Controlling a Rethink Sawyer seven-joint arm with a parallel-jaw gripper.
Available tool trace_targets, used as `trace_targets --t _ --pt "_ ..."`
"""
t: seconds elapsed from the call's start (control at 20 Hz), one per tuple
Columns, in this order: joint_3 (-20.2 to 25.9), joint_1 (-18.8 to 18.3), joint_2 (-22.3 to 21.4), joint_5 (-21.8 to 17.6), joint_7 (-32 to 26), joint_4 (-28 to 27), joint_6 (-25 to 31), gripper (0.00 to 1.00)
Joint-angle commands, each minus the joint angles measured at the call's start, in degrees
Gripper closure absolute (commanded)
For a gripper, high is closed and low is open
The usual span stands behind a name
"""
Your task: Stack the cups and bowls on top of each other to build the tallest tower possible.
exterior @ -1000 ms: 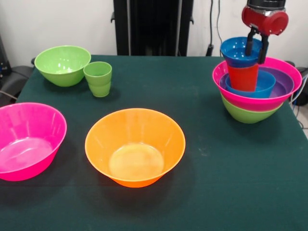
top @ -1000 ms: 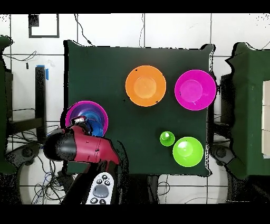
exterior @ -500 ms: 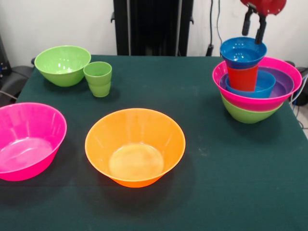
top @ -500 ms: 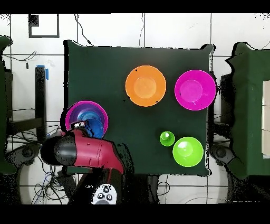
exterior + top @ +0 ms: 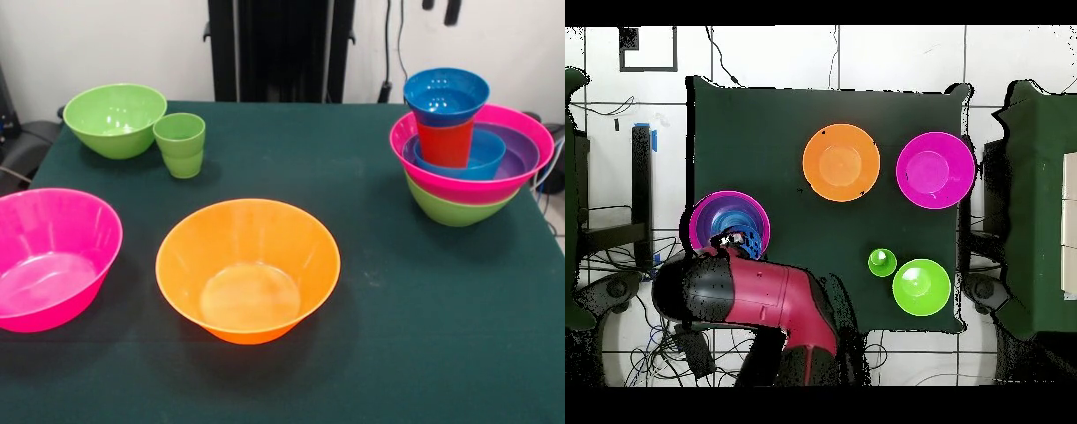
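Nearest the front camera on the green table (image 5: 424,353), the orange bowl (image 5: 248,268) sits at centre and a pink bowl (image 5: 48,257) at the left edge, well apart. Farther back on the left, a green bowl (image 5: 115,118) stands just beside the light green cup (image 5: 180,144).

At the far right stands the tower (image 5: 470,163): green base, wide pink rim, purple and blue bowls inside, the orange-red cup (image 5: 446,141) upright with a small blue bowl (image 5: 446,94) on top.

The gripper (image 5: 440,9) shows only two dark tips at the top edge, apart from each other, above the tower and holding nothing. From overhead, the red arm (image 5: 760,300) reaches in from the base side, its end over the tower's edge.
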Motion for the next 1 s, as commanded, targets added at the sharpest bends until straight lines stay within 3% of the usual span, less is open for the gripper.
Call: trace_targets --t 0.05,0.3,0.45,0.7,1.0 --pt "2.2 -4.1 -5.8 -6.9 -13.6 -4.0 14.0 0.0" --pt "4.9 -9.2 -8.5 -9.5 -18.6 -6.4 18.1 0.0" --pt "6.0 -11.6 -9.0 -11.2 -21.3 -7.1 16.5 0.0" --pt "10.7 -19.8 -7.6 -12.6 -29.9 -7.5 11.7 0.0" --pt "15.2 -26.4 -6.4 -13.7 -35.6 -7.4 7.8 0.0"
